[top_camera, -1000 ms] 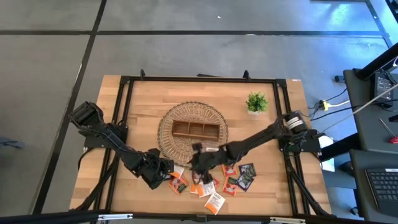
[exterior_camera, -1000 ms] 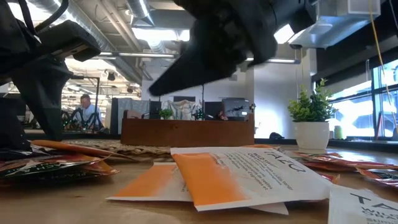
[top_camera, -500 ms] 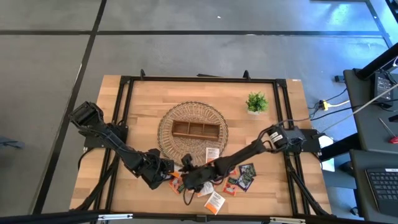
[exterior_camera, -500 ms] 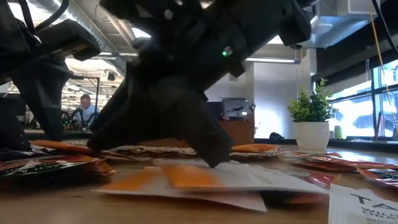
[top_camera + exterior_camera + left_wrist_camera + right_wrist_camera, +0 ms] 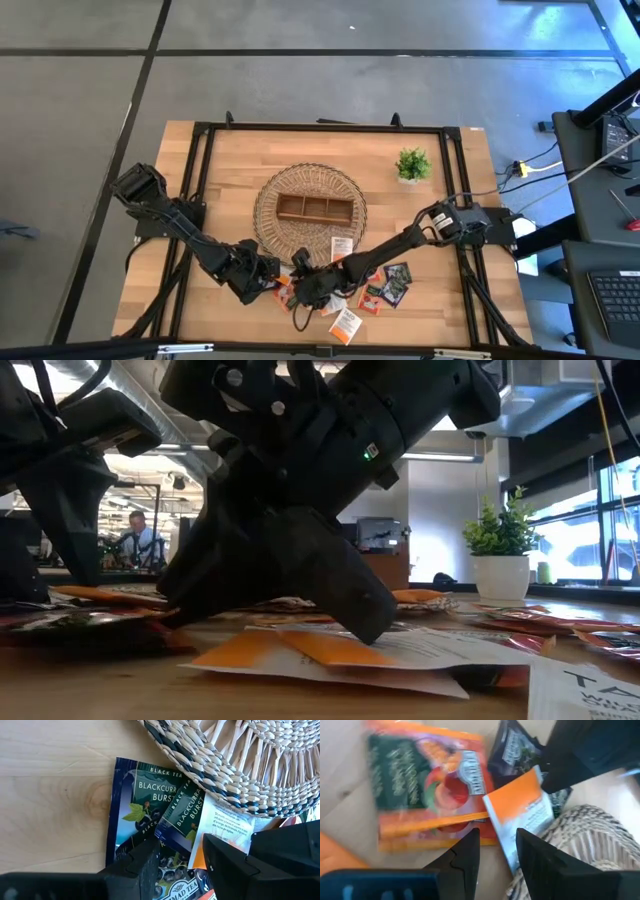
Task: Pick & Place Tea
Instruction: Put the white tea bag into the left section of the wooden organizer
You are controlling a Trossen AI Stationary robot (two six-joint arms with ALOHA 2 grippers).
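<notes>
A: Where's the tea against the right gripper point(image 5: 303, 290)?

B: Right under it. The fingers point(image 5: 470, 851) are parted a little, with a white-and-orange sachet point(image 5: 522, 812) showing in the gap just beyond their tips. I see nothing held. An orange sachet with a green panel point(image 5: 427, 790) lies beside it, and a dark one point(image 5: 512, 750) past that.

A: And the rest of the tea?

B: Scattered on the table point(image 5: 230, 170) at 6 o'clock of the basket point(image 5: 310, 205), mostly orange, white-orange and dark sachets point(image 5: 345, 322).

A: The left gripper point(image 5: 268, 272)?

B: Low at 9 o'clock of the right one, fingers point(image 5: 145, 862) slightly apart over two dark sachets point(image 5: 145, 805) marked blackcurrant, which lie against the basket's rim. It grips nothing.

A: The arms' pose?

B: Both stretch low from the table's sides, meeting at the basket's near edge. The plant point(image 5: 412, 164) stands well apart at 2 o'clock of the basket
</notes>
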